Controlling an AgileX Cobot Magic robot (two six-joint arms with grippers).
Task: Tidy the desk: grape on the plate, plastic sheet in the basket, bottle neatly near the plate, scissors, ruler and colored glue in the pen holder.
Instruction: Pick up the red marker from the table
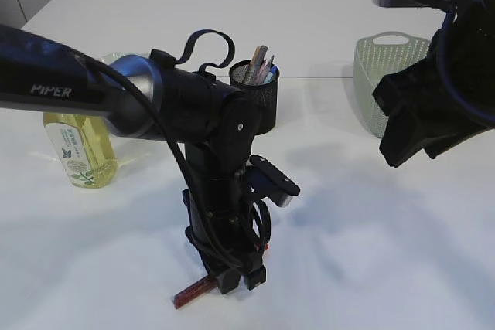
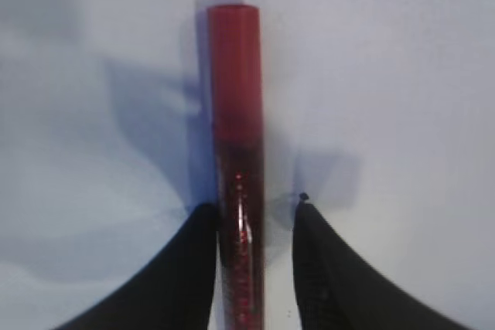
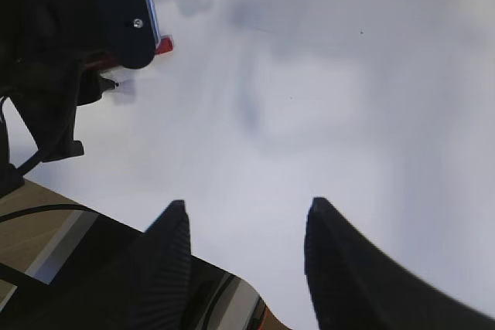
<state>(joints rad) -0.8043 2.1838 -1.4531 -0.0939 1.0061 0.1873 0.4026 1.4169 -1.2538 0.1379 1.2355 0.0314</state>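
Left arm reaches in from the left edge of the table, wrist bent straight down, left gripper (image 1: 236, 280) at the tabletop near the front edge. Jaws partly apart — one finger (image 2: 193, 268) touching the red stick between them, the other just clear of it. Right arm held high over the right edge, right gripper (image 3: 244, 256) tilted down — jaws apart, empty.

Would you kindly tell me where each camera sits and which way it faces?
Exterior: in front, above, slanting down at the table; both arms show.
Left wrist: on the left arm, looking down at the glue between the left pincer fingers.
Right wrist: raised, facing bare table past the open right pincer.
Shared: exterior and left wrist both show the glue.
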